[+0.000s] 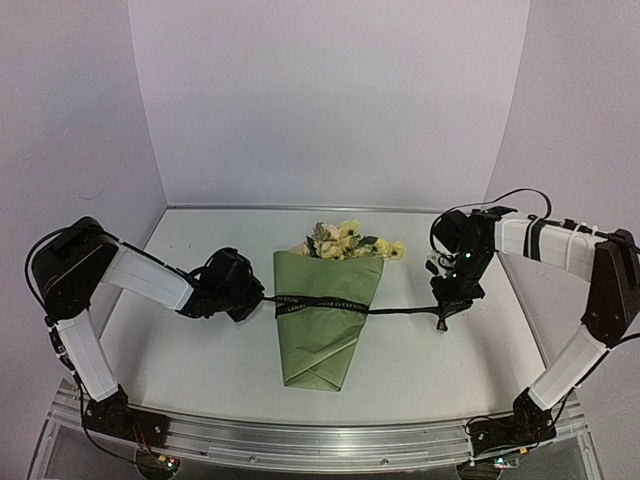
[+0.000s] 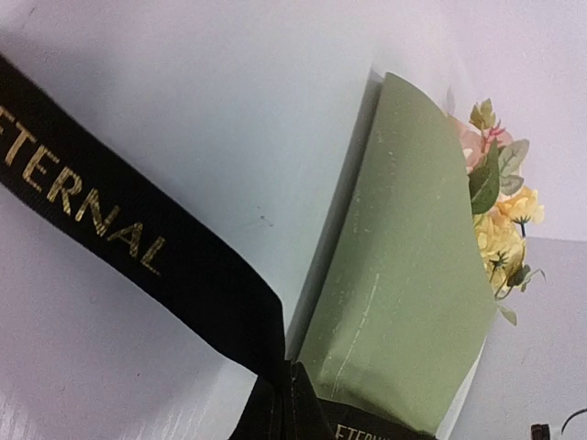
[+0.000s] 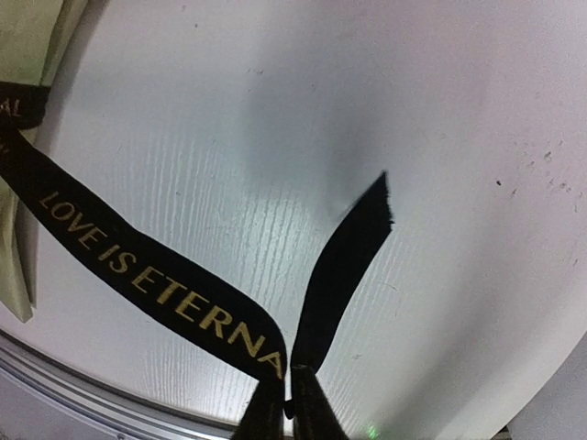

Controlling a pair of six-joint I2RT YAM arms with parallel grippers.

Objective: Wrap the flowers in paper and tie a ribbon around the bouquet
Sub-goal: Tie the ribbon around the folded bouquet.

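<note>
- From the top camera, the bouquet (image 1: pixel 320 340) is lying flat on the table (image 1: pixel 200 370), in between the two pincers.
- The flowers (image 1: pixel 345 240) are poking out at the end far from both arm bases. The pointy end of the paper (image 1: pixel 315 375) is pointing back toward the arms.
- The ribbon (image 1: pixel 320 303) is going across the middle of the paper, and each end is running out to a pincer.
- The left pincer (image 1: pixel 250 298) is squeezing shut on the ribbon, with the bouquet just beside it on its right.
- The right pincer (image 1: pixel 443 318) is pinching the other end, with the bouquet farther off on its left.
- I think they are pulling apart, so the ribbon is hugging the paper tightly.
- From the left wrist camera, the ribbon (image 2: pixel 138 243) with gold letters is running down to the pincer tips at the bottom.
- The tips are hard to see here. The green paper (image 2: pixel 404 302) is sitting right in front of them, and the flowers (image 2: pixel 504 229) are farther ahead.
- From the right wrist camera, the ribbon (image 3: pixel 156 284) is coming from the paper, far off to the left, and going into the tips.
- A short cut end is sticking up past the tips, so this pincer is holding the ribbon near its end. I think that is leaving enough ribbon for a knot.
</note>
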